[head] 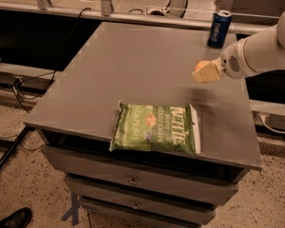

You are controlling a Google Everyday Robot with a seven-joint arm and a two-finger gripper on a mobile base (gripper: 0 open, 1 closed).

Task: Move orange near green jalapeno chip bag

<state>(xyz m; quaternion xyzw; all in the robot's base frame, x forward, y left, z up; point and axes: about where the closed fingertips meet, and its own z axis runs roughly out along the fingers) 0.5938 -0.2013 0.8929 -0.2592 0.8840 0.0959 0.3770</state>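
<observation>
Grey cabinet top: at right of frame, the gripper hangs above it, clamped on the orange. Lower gently just beside the green jalapeno chip bag, lower centre; avoid the Pepsi can.

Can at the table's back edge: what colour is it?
Blue can, camera view. The end effector, holding the orange, hovers in front of it.

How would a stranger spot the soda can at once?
On the grey cabinet top, look to the far right corner, beyond the hand holding the orange. The soda can stands upright there, the only blue cylinder; the chip bag is flat, green.
</observation>
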